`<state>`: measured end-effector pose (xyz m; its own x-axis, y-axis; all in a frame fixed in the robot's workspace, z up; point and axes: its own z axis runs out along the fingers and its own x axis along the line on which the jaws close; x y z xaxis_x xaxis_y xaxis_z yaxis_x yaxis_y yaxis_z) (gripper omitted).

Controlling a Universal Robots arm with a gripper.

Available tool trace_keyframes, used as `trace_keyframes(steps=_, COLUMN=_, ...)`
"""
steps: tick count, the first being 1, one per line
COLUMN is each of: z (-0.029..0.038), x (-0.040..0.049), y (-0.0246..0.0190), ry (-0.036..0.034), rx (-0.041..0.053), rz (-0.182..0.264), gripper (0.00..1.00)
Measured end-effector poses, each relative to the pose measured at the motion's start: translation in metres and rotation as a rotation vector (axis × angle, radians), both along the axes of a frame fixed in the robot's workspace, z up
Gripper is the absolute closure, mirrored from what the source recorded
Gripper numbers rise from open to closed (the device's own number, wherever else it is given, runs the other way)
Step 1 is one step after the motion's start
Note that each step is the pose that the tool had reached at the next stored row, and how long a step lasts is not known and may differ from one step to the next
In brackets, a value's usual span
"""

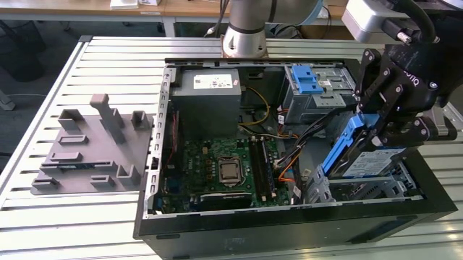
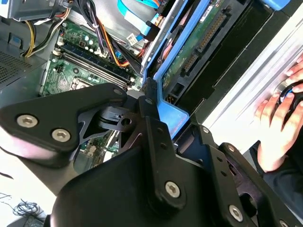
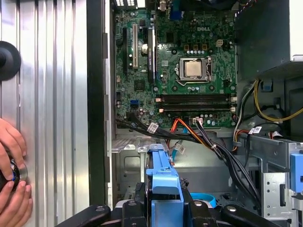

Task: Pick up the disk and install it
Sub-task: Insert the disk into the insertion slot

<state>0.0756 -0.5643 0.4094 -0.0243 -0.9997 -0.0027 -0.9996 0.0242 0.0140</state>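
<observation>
The disk (image 1: 369, 161) is a silver-grey hard drive with a white-and-blue label and blue rails. It hangs tilted, one end down, over the metal drive cage (image 1: 365, 190) in the open computer case's corner at the exterior view's lower right. My black gripper (image 1: 378, 135) is shut on its upper end. In the second wrist view the fingers (image 2: 152, 101) clamp the blue rail (image 2: 173, 113), and the disk's green circuit board (image 2: 199, 45) faces the camera. The first wrist view has the blue rail (image 3: 163, 177) between the fingers (image 3: 141, 195), above the cage floor (image 3: 199, 163).
The open case (image 1: 155, 162) holds a motherboard (image 1: 224, 168), a power supply (image 1: 210, 103), a drive bay with a blue latch (image 1: 307, 81) and loose cables (image 3: 189, 135) close to the cage. A grey fixture (image 1: 94, 146) lies at the left. A person's hand (image 3: 12, 165) rests on the slatted table.
</observation>
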Motion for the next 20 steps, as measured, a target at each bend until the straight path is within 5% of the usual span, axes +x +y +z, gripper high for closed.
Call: trace_keyframes(steps=20, z=-0.015, x=0.0045, y=0.0, ry=0.0, rx=0.0001, rz=0.0, gripper=0.64)
